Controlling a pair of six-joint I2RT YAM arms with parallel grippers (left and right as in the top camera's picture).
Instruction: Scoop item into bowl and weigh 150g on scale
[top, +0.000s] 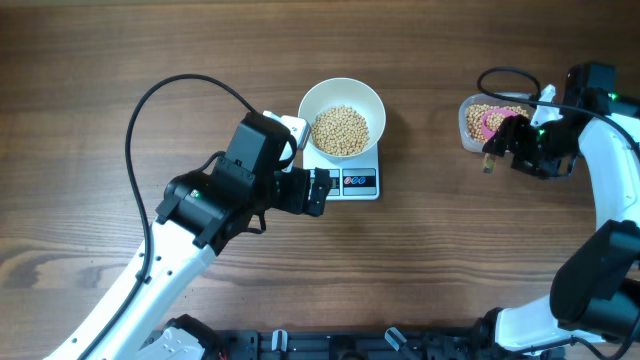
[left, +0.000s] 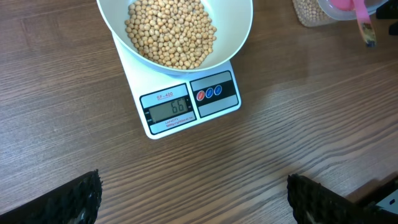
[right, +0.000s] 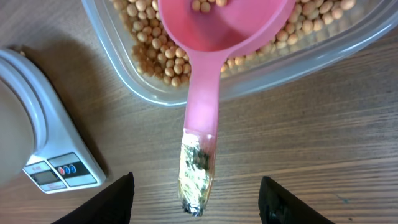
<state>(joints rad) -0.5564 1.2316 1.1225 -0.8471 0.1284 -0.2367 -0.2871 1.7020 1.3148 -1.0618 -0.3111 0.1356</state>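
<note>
Beans (top: 341, 130): one heap lies in the white bowl (top: 375, 103), which stands on the scale (top: 358, 184) at mid-counter. The display (left: 169, 106) reads 66 in your left wrist view.

More beans fill the clear tub (top: 467, 128), well apart on the right side. A few sit in the cup of the pink scoop (right: 203, 118). The cup rests in the tub, and the handle juts out over the rim above the counter (top: 120, 60).

Your right tool (right: 198, 200) is parted, one finger either side of the handle end, neither touching it; it holds nothing. Your left tool (top: 322, 191) is spread wide and empty, just beside the scale's front.
</note>
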